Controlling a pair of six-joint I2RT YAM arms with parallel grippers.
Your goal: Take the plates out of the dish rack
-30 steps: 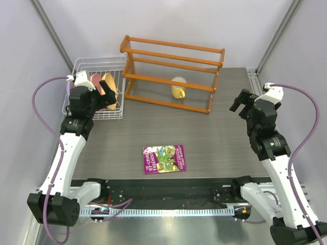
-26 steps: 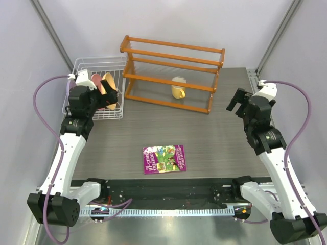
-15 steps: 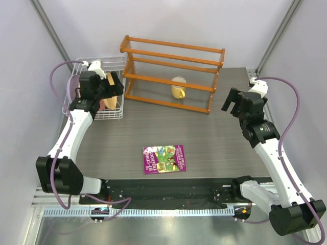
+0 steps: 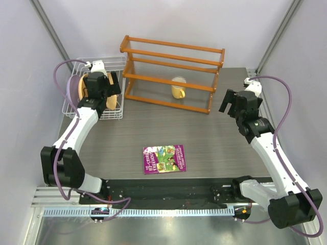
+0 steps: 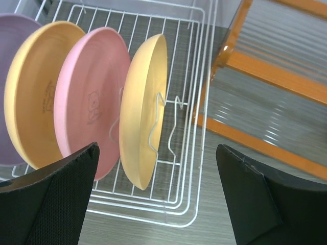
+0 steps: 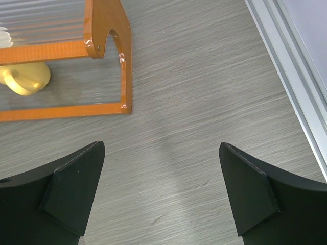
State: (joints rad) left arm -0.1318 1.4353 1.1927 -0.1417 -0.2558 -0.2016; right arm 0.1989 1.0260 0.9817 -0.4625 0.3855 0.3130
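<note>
Right, from the top view I see the rack (image 4: pixel 70 105) sitting just off the left end of the shelf (image 4: pixel 172 49), at the far left of the table (image 4: pixel 219 148). The plates (image 4: pixel 110 101) stand on edge inside it, mostly hidden by my left gripper (image 4: pixel 104 91), which hangs over the rack. My right gripper (image 4: pixel 228 104) hovers off the shelf's right end, above bare table. A mug (image 4: pixel 178 90) sits inside the shelf towards its right half, and a book (image 4: pixel 164 158) lies flat well in front of the shelf. In the left wrist view the jaws are spread wide and pinch nothing. Below them four plates stand in a row in the rack. The first yellow plate (image 5: pixel 145 107) is nearest the shelf and leans on a wire divider. Next comes the pink plate (image 5: pixel 92 102), then the second yellow plate (image 5: pixel 36 97), and the lavender plate (image 5: pixel 13 35) is farthest from the shelf. All four tilt slightly and overlap closely; I cannot tell whether they touch. In the right wrist view the jaws are also wide apart and empty, over table just in front of the shelf's right end post, with the mug showing behind its bottom rail.
</note>
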